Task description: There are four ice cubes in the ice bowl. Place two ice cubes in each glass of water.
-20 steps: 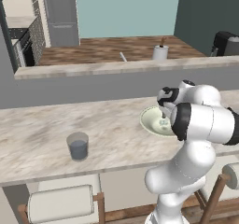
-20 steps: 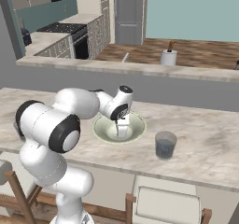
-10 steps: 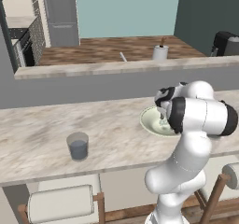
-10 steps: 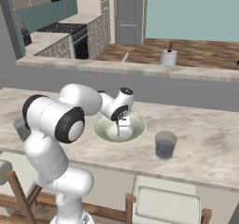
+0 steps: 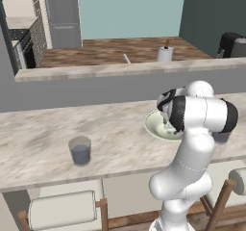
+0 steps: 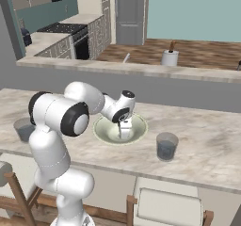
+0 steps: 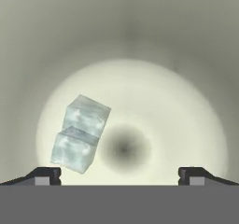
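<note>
— What do we see of the arm (image 6: 59, 126) itself?

— We see glossy white shells, rounded and fat, stacked in bulbous segments from a broad lower mass up to a thick cylindrical link (image 5: 204, 114).

— And the joints?

— We note dark, near-black bands and discs between the white parts (one large round cap faces the right base camera), plus a black ring at the end of the upper link.

— The hand?

— We make out a small white head with dark trim, and in the hand view two small dark fingertips (image 7: 46, 174), blocky, each with a grey pad face.
</note>
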Available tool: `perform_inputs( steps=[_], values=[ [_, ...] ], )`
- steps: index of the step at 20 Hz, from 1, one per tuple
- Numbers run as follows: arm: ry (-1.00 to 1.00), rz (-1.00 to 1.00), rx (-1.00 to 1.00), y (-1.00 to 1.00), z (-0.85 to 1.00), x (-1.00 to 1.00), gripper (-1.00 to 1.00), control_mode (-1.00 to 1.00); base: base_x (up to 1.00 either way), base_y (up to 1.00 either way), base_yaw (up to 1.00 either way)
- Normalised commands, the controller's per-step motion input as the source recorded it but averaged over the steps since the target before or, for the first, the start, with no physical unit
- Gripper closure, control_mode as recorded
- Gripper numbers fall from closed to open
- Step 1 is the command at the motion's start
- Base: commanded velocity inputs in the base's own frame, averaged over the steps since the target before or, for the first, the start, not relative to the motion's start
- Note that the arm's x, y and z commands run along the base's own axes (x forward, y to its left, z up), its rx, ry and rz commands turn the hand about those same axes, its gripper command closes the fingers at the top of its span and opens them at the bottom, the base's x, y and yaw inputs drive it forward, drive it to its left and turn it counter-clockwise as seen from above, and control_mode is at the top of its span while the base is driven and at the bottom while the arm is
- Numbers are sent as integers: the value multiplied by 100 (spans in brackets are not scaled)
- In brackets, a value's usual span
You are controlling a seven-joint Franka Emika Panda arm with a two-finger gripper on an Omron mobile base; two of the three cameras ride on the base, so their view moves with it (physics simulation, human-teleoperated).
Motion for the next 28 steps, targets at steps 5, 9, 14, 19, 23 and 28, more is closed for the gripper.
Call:
perform_inputs(
  steps=[5,9,14,19,23,28],
  values=[
    [0,0,0,0,-9,15,-100,-100,0,0,0],
    [0,0,0,0,-6,13,-100,-100,0,0,0],
    [0,0,0,0,-12,11,-100,-100,0,0,0],
    [0,0,0,0,-16,9,-100,-100,0,0,0],
    [0,0,0,0,-10,5,-100,-100,0,0,0],
    [0,0,0,0,0,8,-100,-100,0,0,0]
  ],
)
